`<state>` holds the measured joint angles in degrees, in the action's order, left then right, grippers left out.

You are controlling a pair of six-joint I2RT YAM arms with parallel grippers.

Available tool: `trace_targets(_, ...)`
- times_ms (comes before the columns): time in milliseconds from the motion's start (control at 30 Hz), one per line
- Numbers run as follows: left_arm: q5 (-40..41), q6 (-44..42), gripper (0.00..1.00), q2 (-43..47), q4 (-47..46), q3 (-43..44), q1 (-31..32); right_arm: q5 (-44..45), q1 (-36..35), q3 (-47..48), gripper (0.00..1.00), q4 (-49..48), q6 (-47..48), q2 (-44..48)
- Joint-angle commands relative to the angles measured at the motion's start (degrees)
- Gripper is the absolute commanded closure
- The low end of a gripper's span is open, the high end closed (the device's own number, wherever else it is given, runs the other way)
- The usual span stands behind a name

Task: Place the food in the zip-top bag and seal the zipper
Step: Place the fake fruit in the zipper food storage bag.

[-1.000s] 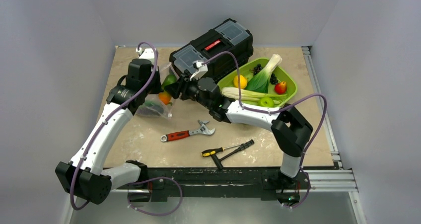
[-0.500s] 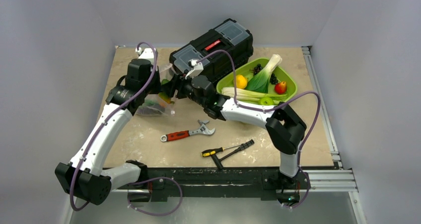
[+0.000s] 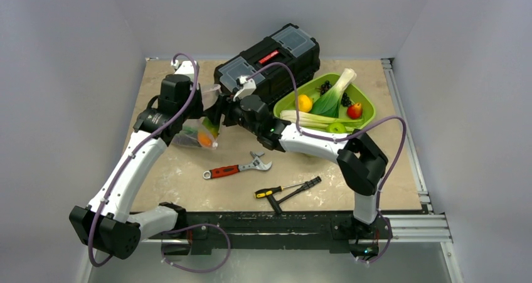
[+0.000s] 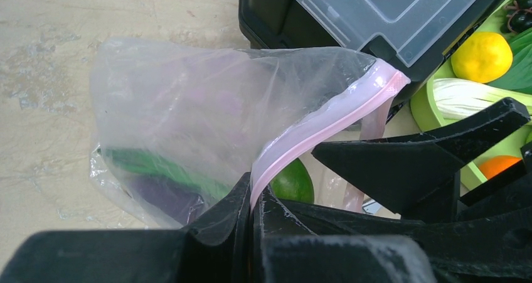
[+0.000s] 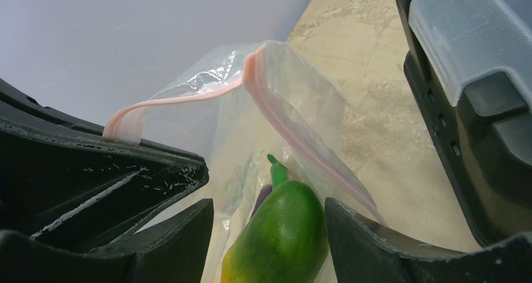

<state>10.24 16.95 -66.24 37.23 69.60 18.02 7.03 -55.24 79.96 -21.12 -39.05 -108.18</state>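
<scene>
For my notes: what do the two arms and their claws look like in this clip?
The left arm and right arm match: white links between chunky black joint housings, each trailing a purple cable. The left claw and right claw are matte black, with wedge-shaped fingers scuffed whitish at the edges.

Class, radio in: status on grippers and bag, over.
Left gripper shut on pink zipper strip of clear plastic bag. Right gripper open, green-orange toy fruit between jaws at mouth. Nothing blocking.
</scene>
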Motion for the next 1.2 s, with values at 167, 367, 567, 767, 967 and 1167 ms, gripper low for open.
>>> trace_targets(167, -0.57, 0.45, 1.0, 1.4, -2.71, 0.03, 0.0, 5.43, -3.45, -1.63, 0.43, 4.33, 3.78, 4.88)
trace_targets(367, -0.92, 0.54, 1.0, 1.16, -2.78, 0.1, 0.0, 8.89, -5.57, 1.25, 0.46, 8.81, 6.03, 2.87)
trace_targets(567, -1.27, 0.63, 1.0, 0.88, -2.86, 0.01, 0.0, 6.76, -5.99, 7.09, 0.58, 9.51, 6.34, -2.3)
trace_targets(767, -1.28, 0.71, 1.0, 0.9, -2.74, 0.01, -0.01, 5.13, -5.72, 16.32, 0.61, 8.33, 5.54, -8.88)
trace_targets(967, -0.45, 0.8, 1.0, 1.0, -2.39, -0.26, 0.0, 7.07, -4.43, 21.65, 0.68, 9.31, 8.96, -11.74)
trace_targets(1167, 0.2, 0.73, 1.0, 1.11, -2.43, 0.01, 0.0, 7.9, -3.59, 11.59, 0.54, 7.71, 9.74, -1.86)
